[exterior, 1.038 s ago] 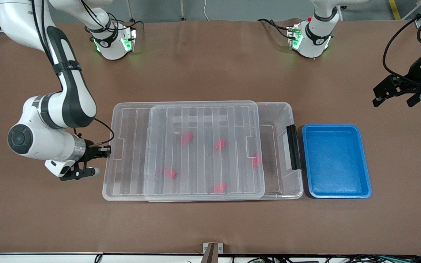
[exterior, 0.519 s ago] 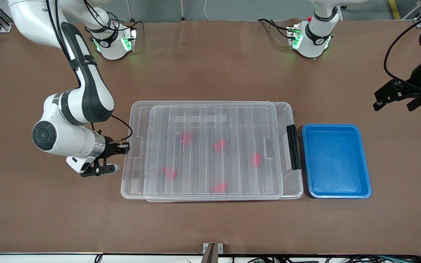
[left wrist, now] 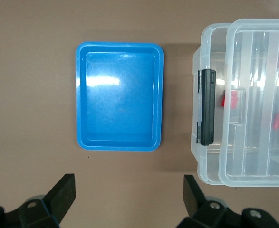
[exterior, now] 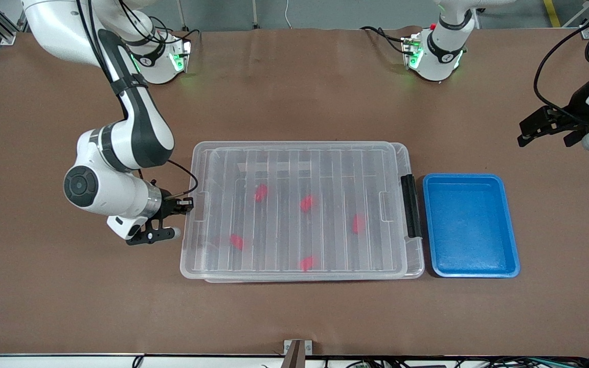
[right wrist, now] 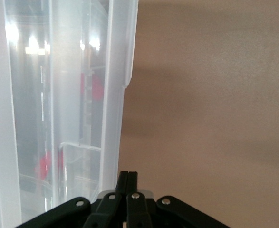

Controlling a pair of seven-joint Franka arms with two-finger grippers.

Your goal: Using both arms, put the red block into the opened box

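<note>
The clear box (exterior: 417, 255) lies mid-table, its black latch (exterior: 410, 206) at the left arm's end. Its ribbed lid (exterior: 294, 153) covers nearly all of it. Several red blocks show through the lid, among them one (exterior: 261, 192) and another (exterior: 307, 263). My right gripper (exterior: 188, 204) is shut, its tips (right wrist: 128, 175) against the lid's end at the right arm's end. My left gripper (exterior: 545, 138) hangs open over bare table by the left arm's end, with nothing between its fingers (left wrist: 129, 190). The left wrist view shows the latch (left wrist: 206, 107) and several red blocks (left wrist: 230, 99).
An empty blue tray (exterior: 471, 227) sits beside the box's latch end, toward the left arm's end, and shows in the left wrist view (left wrist: 120, 95). Brown table surface surrounds both.
My right gripper has moved toward the left arm's end, and the lid has slid with it over the box. The left gripper has barely shifted.
</note>
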